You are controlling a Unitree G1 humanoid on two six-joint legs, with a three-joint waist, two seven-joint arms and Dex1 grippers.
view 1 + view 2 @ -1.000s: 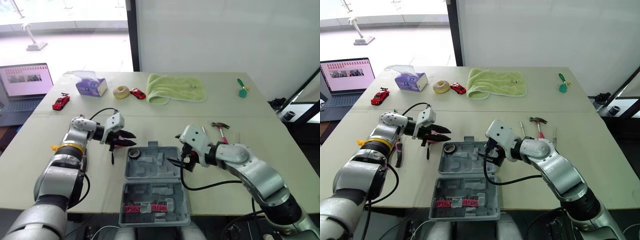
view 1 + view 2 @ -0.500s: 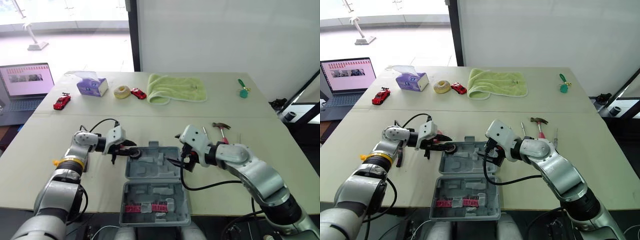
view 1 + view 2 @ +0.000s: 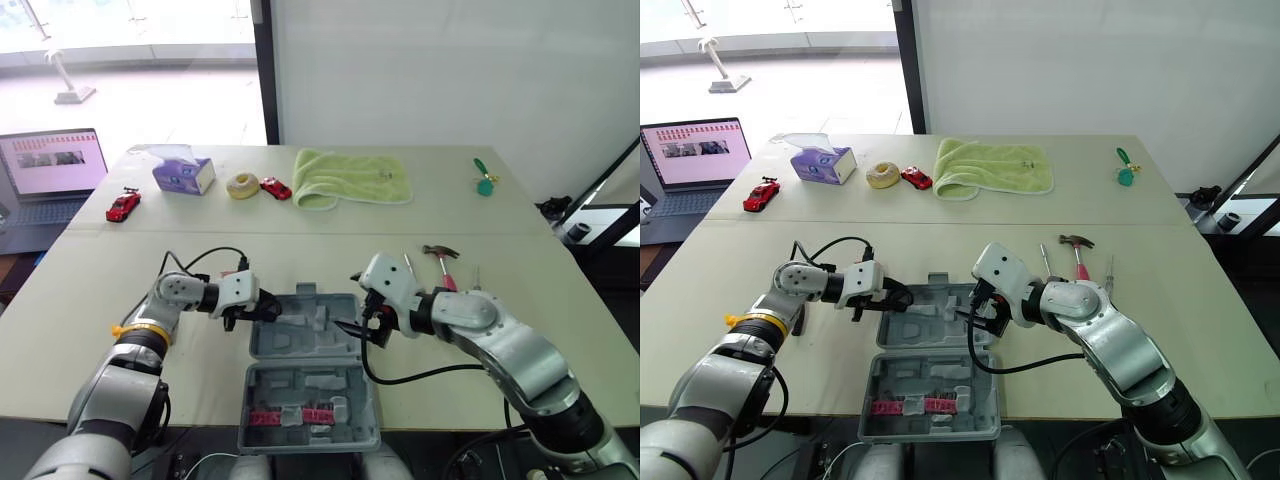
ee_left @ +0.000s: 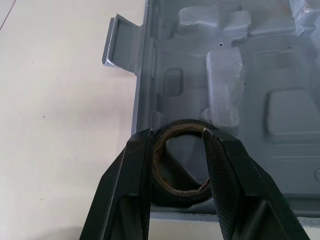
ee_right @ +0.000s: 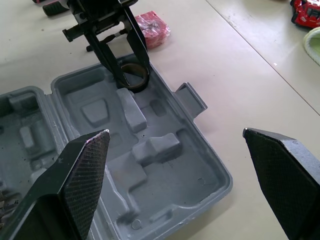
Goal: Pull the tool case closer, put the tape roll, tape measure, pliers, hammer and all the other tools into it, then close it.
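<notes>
**Q:** Where is the tool case, and how does it lie?

**A:** The gray tool case lies open on the table, directly in front of the robot. Both halves lie flat. A red row of bits sits in the near half.

**Q:** Where is the tape roll?

**A:** The black tape roll is at the corner of the far half on the robot's left, over a moulded recess. The left gripper is clamped on it, with one finger against each outer side of the ring. Whether the roll touches the floor of the case cannot be told.

**Q:** What about the other claw?

**A:** The right gripper hangs at the right edge of the far half. Its fingers are spread wide and hold nothing.

**Q:** Which tools lie outside the case?

**A:** The hammer lies on the table to the right of the case, apart from it. A screwdriver lies between the hammer and the case. A small red object rests on the table just outside the left corner of the case.
</notes>
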